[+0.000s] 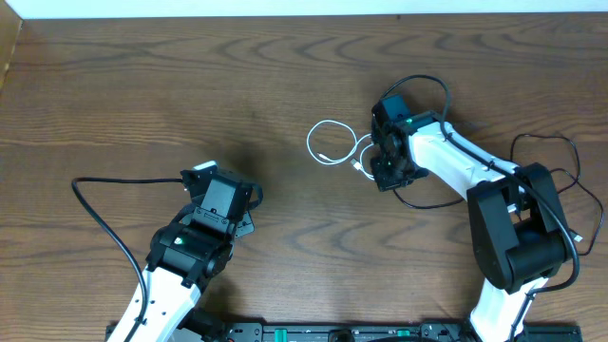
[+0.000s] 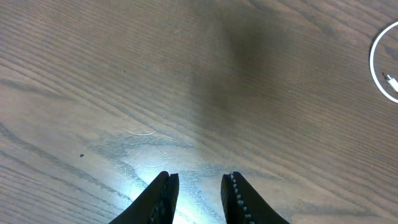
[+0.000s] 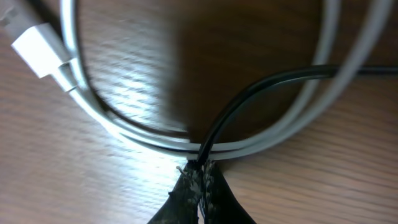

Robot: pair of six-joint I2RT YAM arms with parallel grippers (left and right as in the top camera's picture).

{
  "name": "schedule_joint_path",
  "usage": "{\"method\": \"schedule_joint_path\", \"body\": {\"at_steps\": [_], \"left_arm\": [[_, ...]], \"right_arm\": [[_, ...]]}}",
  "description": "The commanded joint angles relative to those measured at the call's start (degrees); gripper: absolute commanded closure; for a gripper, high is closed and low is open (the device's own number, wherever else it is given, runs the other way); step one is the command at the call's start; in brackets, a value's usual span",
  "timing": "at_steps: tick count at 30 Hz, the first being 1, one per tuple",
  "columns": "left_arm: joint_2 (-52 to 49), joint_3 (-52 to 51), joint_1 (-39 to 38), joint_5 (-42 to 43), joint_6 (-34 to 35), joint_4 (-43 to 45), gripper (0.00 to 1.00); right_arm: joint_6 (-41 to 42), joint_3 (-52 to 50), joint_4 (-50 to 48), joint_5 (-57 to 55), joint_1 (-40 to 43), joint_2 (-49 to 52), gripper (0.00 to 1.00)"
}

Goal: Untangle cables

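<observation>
Over on the right side of the worktop point(image 1: 190, 76), the right fingers point(image 3: 194, 180) are pinching shut on the black cable point(image 3: 261, 84), gripping it right at their tips. That thin black cord is rising from the pinch and bending away to the right, passing over the white cable's strands close to the fingers and slipping under another white strand farther along. The white cable point(image 1: 323, 142) is lying in a loose loop on the wood, just left of the right arm's wrist, and from the wrist camera its strands are curving around the pinch point, touching the black cord where the two cross. Its white plug point(image 3: 37, 40) is lying flat against the loop at the upper left of that close view. Well apart from all this, near the lower left of the worktop, the left fingers point(image 2: 166, 194) are hovering over bare wood with only a narrow gap between them, holding nothing. At the far right edge of the left wrist view, a curve of the white cable is just showing.
</observation>
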State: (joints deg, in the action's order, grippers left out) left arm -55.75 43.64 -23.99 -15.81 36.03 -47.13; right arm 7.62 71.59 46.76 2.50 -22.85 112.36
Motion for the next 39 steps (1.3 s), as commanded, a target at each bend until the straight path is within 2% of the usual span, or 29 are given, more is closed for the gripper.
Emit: {"method": "schedule_joint_path", "body": {"at_steps": [1,7,17,21,27,30,32,36,39], "left_arm": [[-0.1,0.5,0.3,-1.4,0.3,-0.2,0.71],[-0.1,0.5,0.3,-1.4,0.3,-0.3,0.71],[-0.1,0.5,0.3,-1.4,0.3,-0.4,0.71],[-0.1,0.5,0.3,-1.4,0.3,-0.4,0.71],[-0.1,0.5,0.3,-1.4,0.3,-0.4,0.71],[-0.1,0.5,0.3,-1.4,0.3,-0.4,0.71],[-0.1,0.5,0.3,-1.4,0.3,-0.4,0.71],[-0.1,0.5,0.3,-1.4,0.3,-0.4,0.71],[-0.1,0.5,0.3,-1.4,0.3,-0.4,0.71]], "right_arm": [[-1.6,0.0,0.3,8.9,-0.5,0.9,0.99],[-11.1,0.3,0.2,28.3,1.7,-7.4,0.99],[-12.7,0.3,0.2,31.9,10.8,-26.6,0.99],[-11.9,0.3,-0.3,27.8,16.2,-32.2,0.99],[-4.0,0.3,-0.3,8.1,24.3,-36.3,0.99],[-3.0,0.3,0.1,7.6,26.3,-36.0,0.99],[-3.9,0.3,1.3,10.0,26.3,-35.9,0.98],[-8.2,0.3,6.6,16.0,24.4,-34.2,0.82],[-8.1,0.2,10.3,16.6,22.2,-32.4,0.75]]}}
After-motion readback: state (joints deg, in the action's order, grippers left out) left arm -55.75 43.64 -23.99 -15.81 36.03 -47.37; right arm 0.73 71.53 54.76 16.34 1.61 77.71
